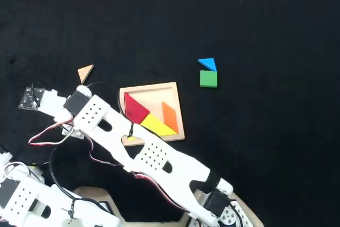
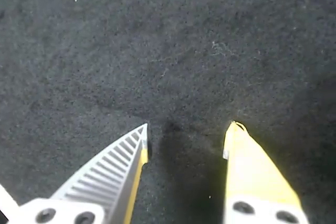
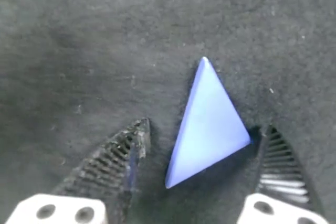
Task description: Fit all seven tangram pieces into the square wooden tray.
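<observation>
The black cloth-covered table [image 1: 255,35] carries everything. The right arm [image 1: 154,158] is the largest thing on it. It stretches low and nearly straight from its base at the near right edge, diagonally across the near-left corner of the tray, to a spot left of it. The left arm [image 1: 32,200] sits folded at the table's near left corner. The square wooden tray [image 1: 149,86] lies flat around mid-table, holding a red triangle [image 1: 135,109], a yellow triangle [image 1: 156,125] and an orange parallelogram [image 1: 170,115]. A bit of yellow peeks from under the right arm just inside the tray's near-left corner; its shape is hidden. Well to the right of the tray, a green square [image 1: 208,79] lies with a blue triangle [image 1: 207,64] just beyond it, the two about touching. A purple triangle [image 1: 85,72] lies flat on the cloth left of the tray, at the right arm's far end. The right gripper [image 3: 206,127] is spread wide around this triangle [image 3: 210,124], gripping nothing. One corner points away from the wrist and another lies close to one finger; whether they touch is unclear. The left gripper [image 2: 188,127] is only partly open, over bare cloth.
</observation>
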